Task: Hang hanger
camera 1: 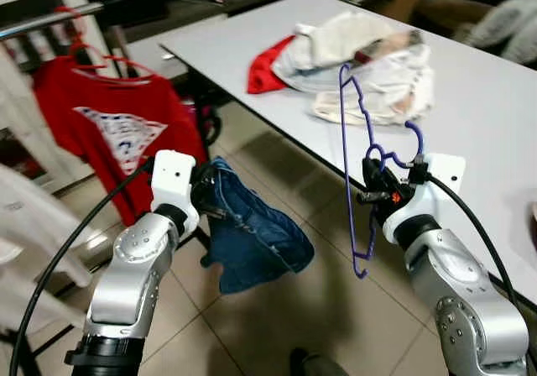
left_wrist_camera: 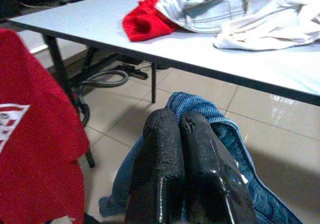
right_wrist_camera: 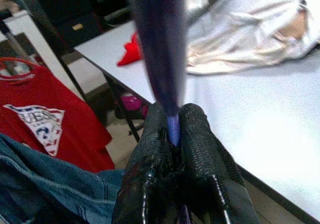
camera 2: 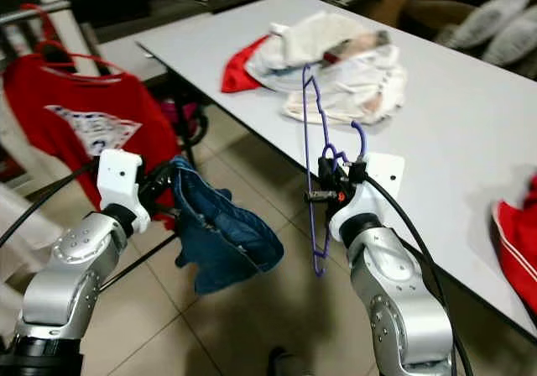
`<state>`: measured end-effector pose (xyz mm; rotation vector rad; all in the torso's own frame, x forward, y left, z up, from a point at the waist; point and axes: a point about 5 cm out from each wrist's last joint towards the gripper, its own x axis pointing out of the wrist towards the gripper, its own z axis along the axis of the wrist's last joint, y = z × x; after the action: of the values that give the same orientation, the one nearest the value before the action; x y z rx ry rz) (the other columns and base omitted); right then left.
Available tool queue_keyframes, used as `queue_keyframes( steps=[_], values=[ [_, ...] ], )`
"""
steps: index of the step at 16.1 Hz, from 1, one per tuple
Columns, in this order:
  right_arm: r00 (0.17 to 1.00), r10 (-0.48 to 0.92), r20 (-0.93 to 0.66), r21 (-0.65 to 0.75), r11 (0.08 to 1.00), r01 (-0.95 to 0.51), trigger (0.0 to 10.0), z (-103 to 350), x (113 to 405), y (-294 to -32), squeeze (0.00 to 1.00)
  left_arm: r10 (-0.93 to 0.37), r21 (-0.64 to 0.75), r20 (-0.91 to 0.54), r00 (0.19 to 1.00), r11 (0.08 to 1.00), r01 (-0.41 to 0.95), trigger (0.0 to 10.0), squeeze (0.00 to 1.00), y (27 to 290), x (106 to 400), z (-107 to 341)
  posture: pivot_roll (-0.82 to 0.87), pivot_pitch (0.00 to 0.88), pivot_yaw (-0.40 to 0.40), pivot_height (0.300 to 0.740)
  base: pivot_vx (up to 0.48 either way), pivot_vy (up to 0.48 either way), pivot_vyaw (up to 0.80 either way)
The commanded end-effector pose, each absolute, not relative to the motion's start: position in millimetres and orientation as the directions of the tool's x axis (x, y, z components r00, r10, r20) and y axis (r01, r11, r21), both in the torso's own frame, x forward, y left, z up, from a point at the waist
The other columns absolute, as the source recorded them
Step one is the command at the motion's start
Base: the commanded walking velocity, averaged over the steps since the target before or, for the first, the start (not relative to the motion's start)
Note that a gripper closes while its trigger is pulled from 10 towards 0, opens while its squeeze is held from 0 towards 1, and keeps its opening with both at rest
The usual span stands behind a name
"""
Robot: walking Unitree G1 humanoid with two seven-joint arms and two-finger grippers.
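Observation:
A thin purple hanger (camera 1: 350, 166) stands on edge above the floor beside the white table (camera 1: 478, 116), its hook by my right wrist. My right gripper (camera 1: 371, 185) is shut on the hanger near the hook; in the right wrist view its fingers (right_wrist_camera: 197, 149) pinch the purple bar (right_wrist_camera: 161, 49). My left gripper (camera 1: 210, 190) is shut on a blue denim garment (camera 1: 252, 237) that hangs from it over the floor. In the left wrist view the fingers (left_wrist_camera: 165, 169) press together on the denim (left_wrist_camera: 227, 149). A red t-shirt (camera 1: 117, 133) hangs on a red hanger from the rail (camera 1: 46, 22) at the left.
A pile of white clothes (camera 1: 369, 65) and a red cloth (camera 1: 267, 67) lie on the table. Another red garment (camera 2: 520, 242) lies at the table's right edge. White clothes (camera 1: 25, 216) hang at the far left. Tiled floor (camera 1: 277, 326) lies between the rack and the table.

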<state>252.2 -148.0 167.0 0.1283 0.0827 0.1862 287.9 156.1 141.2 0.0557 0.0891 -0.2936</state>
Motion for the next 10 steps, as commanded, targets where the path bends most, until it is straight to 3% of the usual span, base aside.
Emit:
queue_keyframes(
  steps=[1,5,10],
  values=[
    [0.98,0.189,-0.062,0.131,0.975,-0.18,10.0,171,250,-151,0.0,-0.29,0.071,-0.05,0.956,0.954,0.293,10.0,0.0,155,287,151,-0.07,0.044,0.018,0.74,0.0,0.0,-0.75],
    [0.982,0.185,-0.046,0.116,0.977,-0.179,10.0,177,255,-150,0.0,-0.288,0.042,-0.005,0.958,0.957,0.288,10.0,0.0,151,286,158,-0.05,0.052,0.013,0.74,0.0,0.0,-0.76],
    [0.995,0.1,-0.015,0.152,0.984,-0.096,10.0,181,247,-159,0.0,-0.282,-0.023,-0.066,0.957,0.959,0.281,10.0,0.0,154,293,154,-0.1,0.059,0.049,0.74,0.0,0.0,-0.76]
  ],
)
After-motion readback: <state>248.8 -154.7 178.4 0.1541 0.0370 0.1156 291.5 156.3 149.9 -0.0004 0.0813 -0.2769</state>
